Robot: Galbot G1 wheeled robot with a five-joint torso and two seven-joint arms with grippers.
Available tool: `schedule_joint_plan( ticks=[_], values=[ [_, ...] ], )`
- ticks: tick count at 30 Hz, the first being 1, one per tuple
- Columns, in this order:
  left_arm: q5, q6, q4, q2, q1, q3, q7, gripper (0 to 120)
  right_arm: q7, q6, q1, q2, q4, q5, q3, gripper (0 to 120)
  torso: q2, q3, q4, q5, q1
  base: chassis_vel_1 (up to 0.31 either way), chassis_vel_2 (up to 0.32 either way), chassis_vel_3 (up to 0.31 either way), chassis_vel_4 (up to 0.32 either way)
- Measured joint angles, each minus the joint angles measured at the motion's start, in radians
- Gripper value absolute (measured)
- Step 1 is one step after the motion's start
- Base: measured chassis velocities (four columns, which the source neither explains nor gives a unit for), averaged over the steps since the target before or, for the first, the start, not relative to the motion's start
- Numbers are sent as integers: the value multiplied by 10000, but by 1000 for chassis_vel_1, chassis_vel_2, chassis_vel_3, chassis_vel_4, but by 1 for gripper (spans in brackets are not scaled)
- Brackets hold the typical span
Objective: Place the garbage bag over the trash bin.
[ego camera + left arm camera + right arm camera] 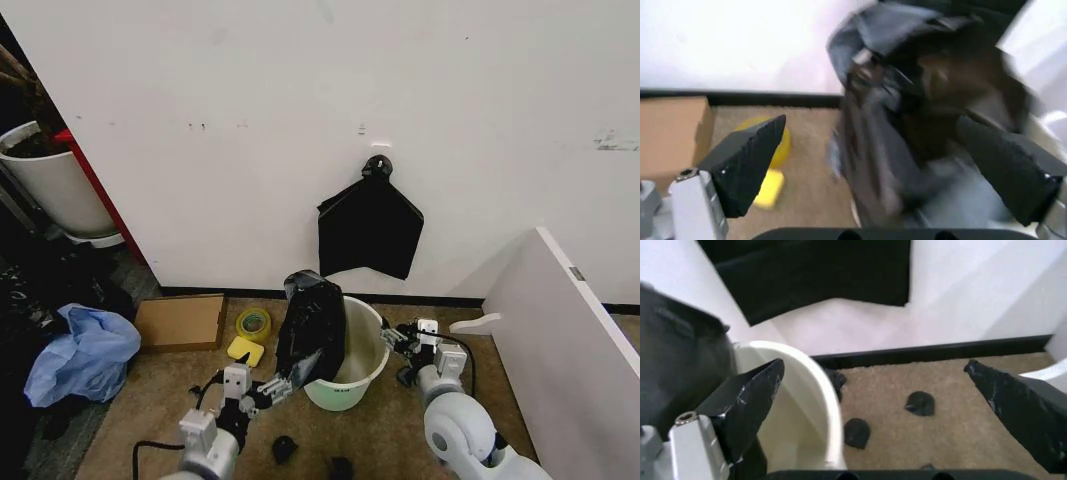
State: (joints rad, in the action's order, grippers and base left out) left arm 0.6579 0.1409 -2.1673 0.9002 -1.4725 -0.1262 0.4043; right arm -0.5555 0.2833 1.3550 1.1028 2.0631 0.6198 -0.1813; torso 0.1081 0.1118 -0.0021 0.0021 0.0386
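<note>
Two arms enter from the lower edge of the head view, one to either side of the trash bin [352,362], a cream-white bucket standing on tan carpet [150,400] close to a white wall [300,90]. Left pincer [281,385]: at the bin's left side, its two dark fingers [747,162] spread wide in the left wrist view, with the garbage bag [312,330] in the gap between them; whether either finger touches the plastic cannot be told. Garbage bag: glossy, wrinkled black plastic, draped over the left part of the bin's rim and rising upright above it, the lower end hanging down the outer wall. Right pincer [393,335]: at the bin's right rim, fingers wide apart in the right wrist view, nothing between them but carpet and the rim [823,390]. Small black scraps [920,403]: several, lying on the carpet just beside the bin. Flat black bag bundle [368,228]: hanging on the wall above the bin under a round black knob [377,166]. Yellow tape roll [253,324] and yellow pad [245,350]: on the carpet left of the bin, near each other. Cardboard box [181,321]: flat, further left. Light blue plastic heap [80,355]: at the far left. White tub [55,180] with dark contents: upper left. White panel [570,340]: to the right.
</note>
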Motion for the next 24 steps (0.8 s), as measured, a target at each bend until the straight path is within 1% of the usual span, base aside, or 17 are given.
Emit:
schedule_joint_plan(
  ticks=[2,4,6,7,9,12,17,18,19,20,22,24],
  values=[
    [355,134,494,-11,813,83,28,100,0,-5,250,23,292,-42,-198,100,0,0,-5,3,0,0,0,0,0],
    [518,213,883,68,1260,130,35,100,5,-4,303,25,472,-100,-177,100,0,1,-2,5,1,0,0,0,0],
    [557,238,1010,109,1387,157,35,100,14,-3,302,26,502,-127,-142,100,0,0,1,4,1,0,0,0,0],
    [636,287,1348,215,1773,360,40,100,49,-1,336,50,588,-229,-35,100,0,1,10,5,1,0,0,0,0],
    [881,386,1751,322,2367,744,49,100,58,1,440,87,654,-364,6,100,0,1,7,2,1,0,0,0,0],
    [1417,585,2265,470,3395,1427,67,100,55,2,513,94,675,-467,-19,100,0,1,-1,7,1,0,0,0,0],
    [1930,867,2704,679,4459,2032,74,100,33,27,482,31,712,-451,-150,100,0,1,1,8,2,0,0,0,0],
    [2013,1100,2769,758,4677,2197,191,100,17,40,474,22,712,-439,-178,100,0,1,0,4,1,0,0,0,0],
    [2027,1262,2782,791,4754,2269,290,100,6,45,475,19,713,-435,-188,100,0,1,0,4,1,0,0,0,0],
    [2033,1592,2783,834,4831,2355,493,100,-3,51,490,19,713,-434,-193,100,0,1,0,7,1,0,0,0,0],
    [2102,2030,2790,952,4923,2477,788,98,-11,56,523,30,713,-434,-192,100,-1,1,4,6,1,0,0,0,0],
    [2153,2145,2842,1031,4995,2562,862,97,-16,58,533,31,711,-433,-192,100,0,1,3,5,1,0,0,0,0]
  ],
)
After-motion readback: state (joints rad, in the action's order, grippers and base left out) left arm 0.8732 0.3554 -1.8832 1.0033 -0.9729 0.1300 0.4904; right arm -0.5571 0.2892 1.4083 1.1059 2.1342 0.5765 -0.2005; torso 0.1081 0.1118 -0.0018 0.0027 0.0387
